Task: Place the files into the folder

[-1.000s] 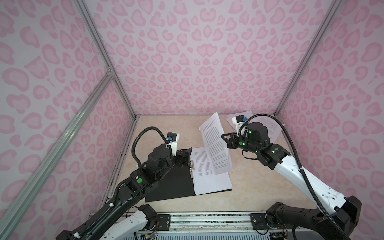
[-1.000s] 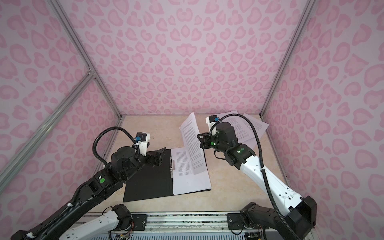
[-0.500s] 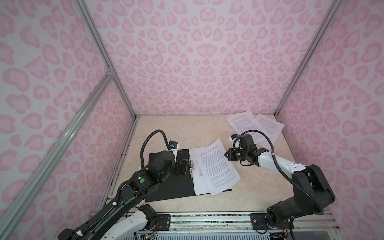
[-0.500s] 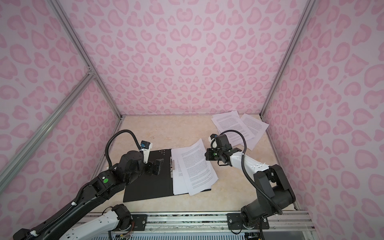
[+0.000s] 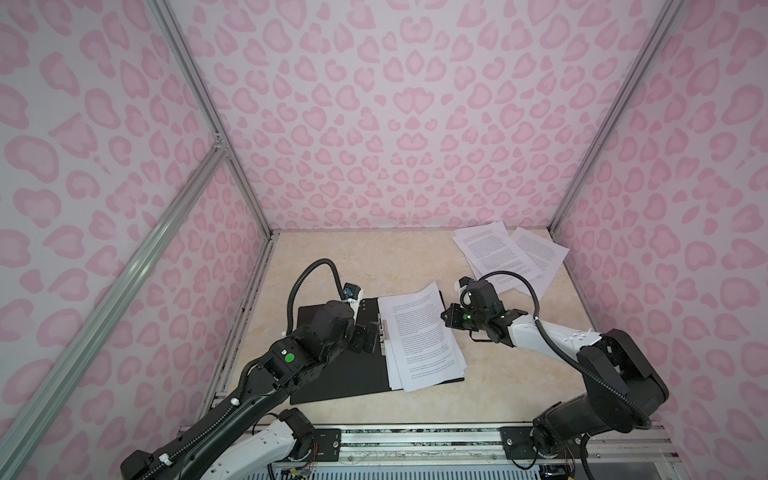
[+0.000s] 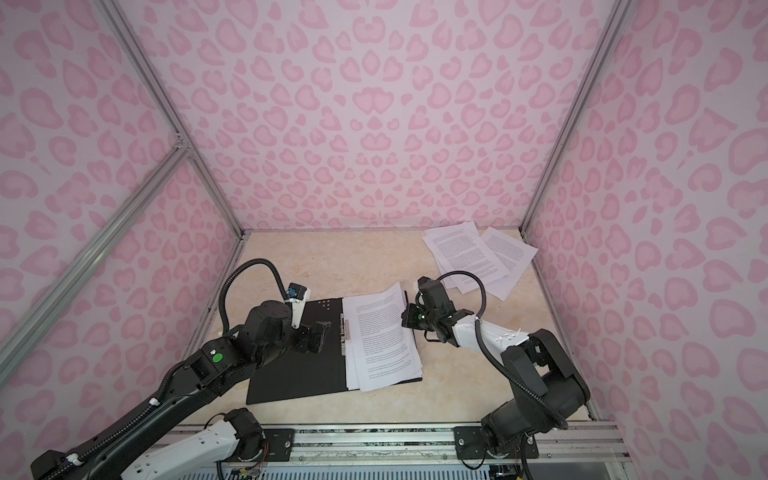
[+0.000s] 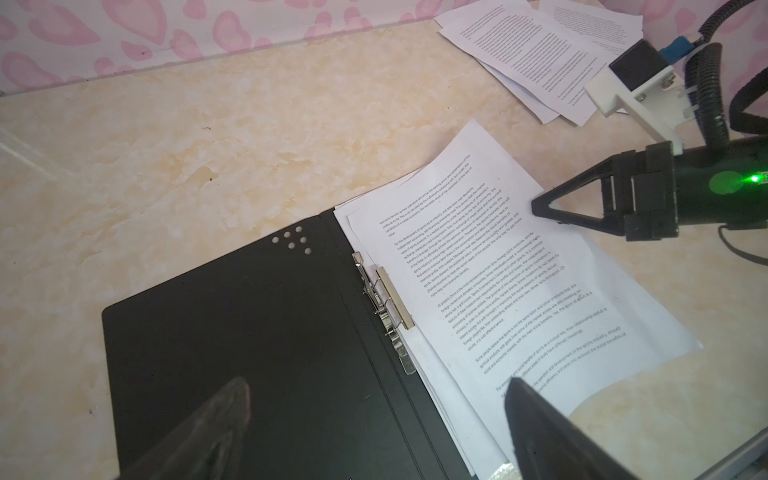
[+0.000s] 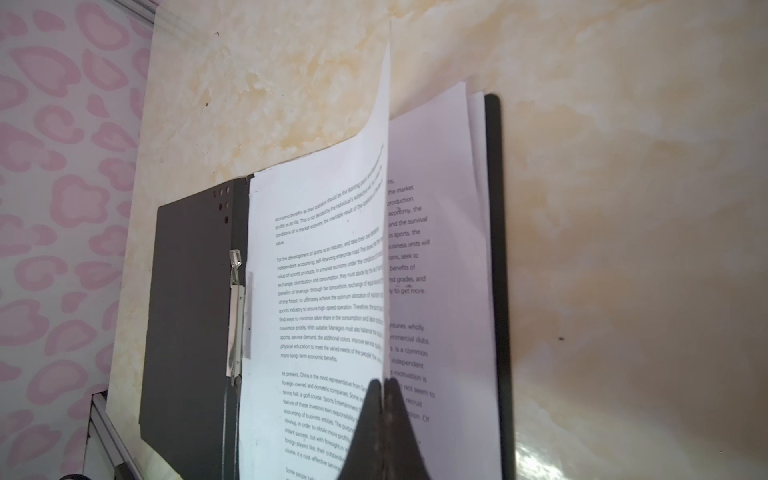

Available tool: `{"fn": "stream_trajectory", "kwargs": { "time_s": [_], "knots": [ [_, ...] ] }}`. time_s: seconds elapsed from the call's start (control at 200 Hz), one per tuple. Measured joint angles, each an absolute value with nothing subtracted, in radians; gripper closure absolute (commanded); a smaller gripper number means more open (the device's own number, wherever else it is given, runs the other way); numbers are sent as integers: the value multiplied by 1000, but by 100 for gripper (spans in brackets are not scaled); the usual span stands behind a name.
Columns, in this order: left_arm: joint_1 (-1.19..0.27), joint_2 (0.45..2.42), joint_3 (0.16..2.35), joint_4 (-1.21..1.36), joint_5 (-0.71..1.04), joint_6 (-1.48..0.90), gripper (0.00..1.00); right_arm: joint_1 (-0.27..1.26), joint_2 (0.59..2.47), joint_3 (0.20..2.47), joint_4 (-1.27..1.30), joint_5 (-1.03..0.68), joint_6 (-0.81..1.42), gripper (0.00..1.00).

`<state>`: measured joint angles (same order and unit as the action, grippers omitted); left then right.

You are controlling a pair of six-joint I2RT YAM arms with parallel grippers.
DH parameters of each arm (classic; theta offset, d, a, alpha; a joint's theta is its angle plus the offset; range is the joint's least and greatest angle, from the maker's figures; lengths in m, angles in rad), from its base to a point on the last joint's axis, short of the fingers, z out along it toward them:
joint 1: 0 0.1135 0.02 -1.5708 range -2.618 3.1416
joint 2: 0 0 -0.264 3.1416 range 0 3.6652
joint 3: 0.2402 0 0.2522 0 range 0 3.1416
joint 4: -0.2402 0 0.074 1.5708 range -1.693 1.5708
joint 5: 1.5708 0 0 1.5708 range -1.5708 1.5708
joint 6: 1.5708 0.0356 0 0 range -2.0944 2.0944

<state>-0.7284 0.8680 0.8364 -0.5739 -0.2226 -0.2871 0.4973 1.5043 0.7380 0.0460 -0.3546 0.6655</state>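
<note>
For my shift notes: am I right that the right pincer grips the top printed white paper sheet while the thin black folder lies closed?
Not quite: the thin black folder lies open and flat, as the left wrist view shows. The right pincer does grip the top printed white paper sheet.

Bare table [image 5: 353, 257] is lying open behind the folder [image 5: 340, 378]; loose sheets [image 5: 498, 253] are crowding the far right corner.
</note>
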Motion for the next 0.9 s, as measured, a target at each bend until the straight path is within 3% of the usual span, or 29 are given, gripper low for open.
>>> {"fn": "stream_trajectory", "kwargs": {
  "time_s": [0.9],
  "knots": [
    [-728, 883, 836, -574, -183, -287, 3, 561, 1531, 720, 115, -311, 802, 100]
  ]
}}
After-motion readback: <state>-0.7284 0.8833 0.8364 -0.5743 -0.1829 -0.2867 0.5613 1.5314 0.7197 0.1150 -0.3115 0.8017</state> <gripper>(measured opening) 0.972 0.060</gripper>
